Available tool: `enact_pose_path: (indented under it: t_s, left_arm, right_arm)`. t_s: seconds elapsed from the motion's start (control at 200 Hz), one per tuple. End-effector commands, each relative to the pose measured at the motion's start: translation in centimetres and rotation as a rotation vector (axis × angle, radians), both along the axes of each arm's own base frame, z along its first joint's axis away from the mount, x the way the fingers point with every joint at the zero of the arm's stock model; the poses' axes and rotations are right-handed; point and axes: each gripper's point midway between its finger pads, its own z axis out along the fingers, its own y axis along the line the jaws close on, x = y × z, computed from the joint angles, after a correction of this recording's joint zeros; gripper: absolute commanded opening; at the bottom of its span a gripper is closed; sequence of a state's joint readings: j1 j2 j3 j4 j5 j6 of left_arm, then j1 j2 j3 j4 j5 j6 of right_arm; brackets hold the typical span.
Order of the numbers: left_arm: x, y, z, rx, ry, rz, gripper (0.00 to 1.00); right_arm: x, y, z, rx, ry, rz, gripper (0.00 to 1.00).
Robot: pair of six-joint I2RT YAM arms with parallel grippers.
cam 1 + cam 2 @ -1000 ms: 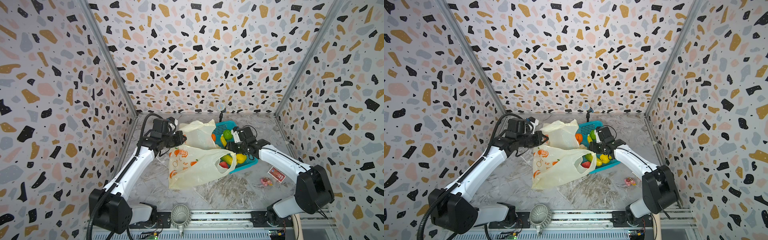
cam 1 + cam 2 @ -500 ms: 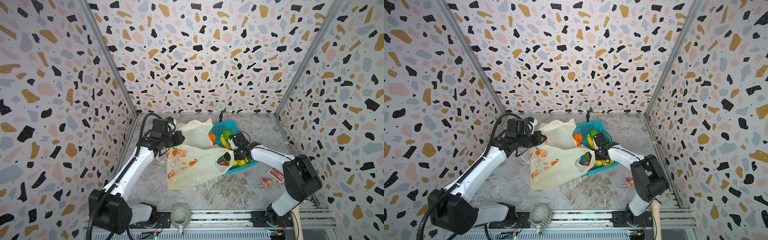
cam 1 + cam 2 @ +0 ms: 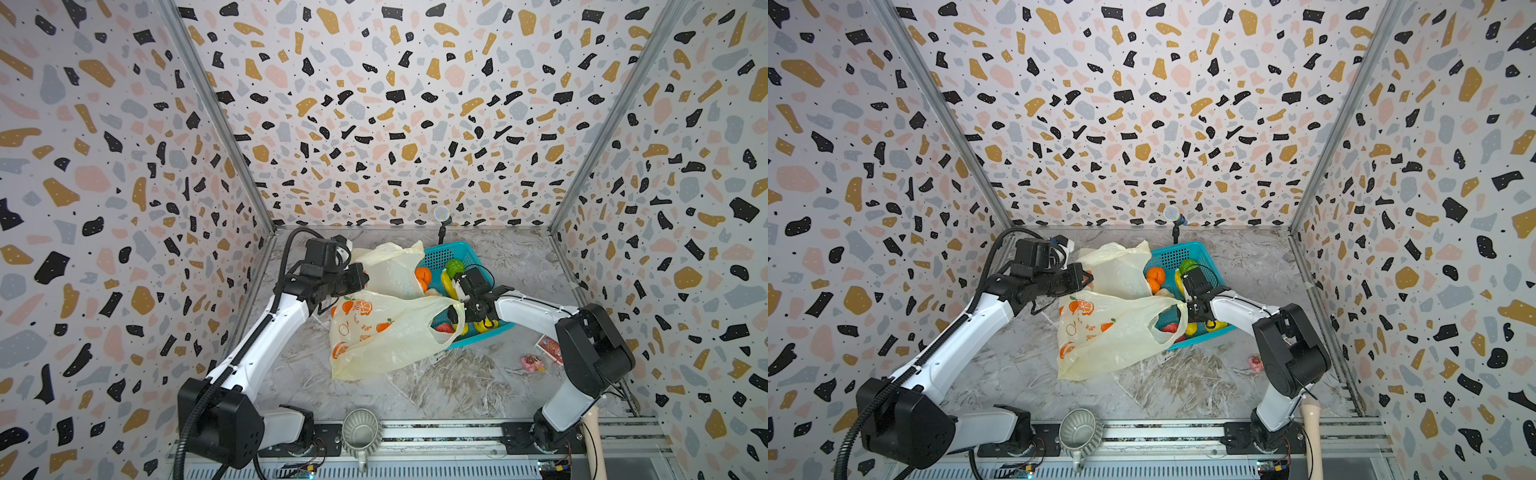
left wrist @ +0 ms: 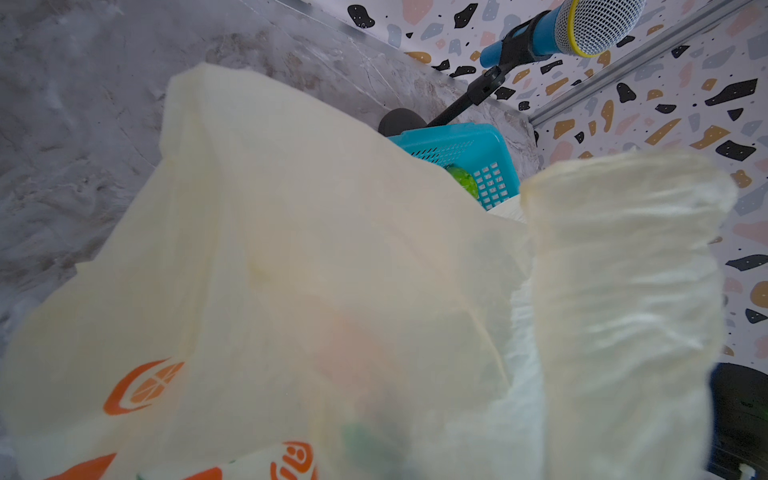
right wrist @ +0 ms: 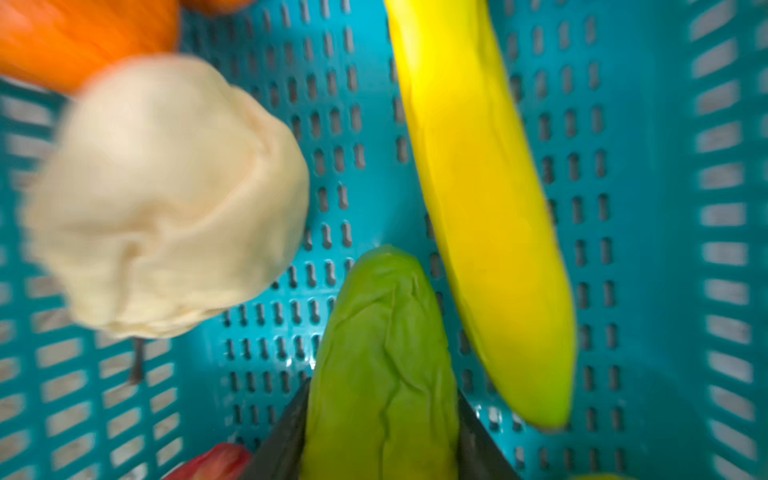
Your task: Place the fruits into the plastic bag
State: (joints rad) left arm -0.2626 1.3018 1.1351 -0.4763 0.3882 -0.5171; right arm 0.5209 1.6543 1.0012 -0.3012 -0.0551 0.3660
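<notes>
My left arm, at 8 o'clock in both top views, and my right arm, at 4 o'clock, wear smooth white shells between blocky black joints, a ribbed black hose runs along the left, and my fingers are matte black.

Thin crinkled translucent plastic bag; glossy perforated plastic basket.

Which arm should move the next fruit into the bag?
Right. The right gripper is in the basket with its jaws against both sides of a green fruit; the left gripper is shut on the bag, holding its mouth up.
</notes>
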Motion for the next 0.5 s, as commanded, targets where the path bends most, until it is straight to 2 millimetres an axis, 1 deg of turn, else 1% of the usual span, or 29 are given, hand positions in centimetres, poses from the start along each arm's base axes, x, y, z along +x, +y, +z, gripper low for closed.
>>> enact_pose_path:
  t_s: [0.0,0.02,0.025,0.06,0.065,0.08,0.095,0.105,0.135,0.14,0.18,0.23,0.27,0.35,0.496]
  left_arm:
    - [-0.1,-0.2,1.5,-0.043,-0.050,-0.011,0.00]
    - [-0.1,-0.3,1.6,-0.047,-0.051,-0.013,0.00]
    - [-0.2,-0.3,1.6,-0.049,-0.052,-0.013,0.00]
    - [-0.1,-0.4,1.6,-0.054,-0.052,-0.016,0.00]
    - [-0.1,-0.4,1.7,-0.056,-0.054,-0.018,0.00]
    - [-0.2,-0.5,1.6,-0.059,-0.051,-0.020,0.00]
    - [-0.2,-0.6,1.5,-0.062,-0.050,-0.022,0.00]
    - [-0.2,-0.6,1.6,-0.066,-0.049,-0.024,0.00]
    - [-0.2,-0.8,1.6,-0.076,-0.049,-0.028,0.00]
    - [-0.2,-0.8,1.7,-0.079,-0.050,-0.030,0.00]
    - [-0.2,-1.0,1.7,-0.095,-0.050,-0.032,0.00]
    - [-0.3,-1.2,1.8,-0.117,-0.050,-0.037,0.00]
    - [-0.3,-1.5,1.9,-0.135,-0.050,-0.044,0.00]
    - [-0.5,-2.0,2.2,-0.172,-0.053,-0.060,0.00]
    - [-0.7,-2.3,2.5,-0.197,-0.053,-0.072,0.00]
  right_arm:
    - [1.7,0.0,8.3,0.091,-0.199,-0.032,0.26]
    - [1.9,0.0,9.6,0.108,-0.228,-0.032,0.26]
    - [1.9,0.0,9.6,0.108,-0.228,-0.032,0.26]
    - [2.0,0.2,11.6,0.139,-0.270,-0.027,0.26]
    - [2.0,0.3,12.1,0.148,-0.282,-0.024,0.26]
    - [2.0,0.4,12.6,0.158,-0.293,-0.019,0.26]
    - [1.9,0.8,13.7,0.181,-0.316,-0.003,0.26]
    - [1.9,0.9,14.0,0.187,-0.321,0.002,0.26]
    - [1.7,1.6,15.8,0.236,-0.356,0.034,0.27]
    - [1.7,1.6,15.8,0.236,-0.356,0.034,0.27]
    - [1.4,2.5,17.6,0.295,-0.387,0.081,0.27]
    - [0.7,3.9,19.0,0.361,-0.396,0.149,0.27]
    - [0.0,5.1,19.8,0.405,-0.388,0.209,0.27]
    - [-1.6,7.8,20.4,0.470,-0.365,0.338,0.27]
    - [-4.7,11.8,19.7,0.509,-0.319,0.518,0.25]
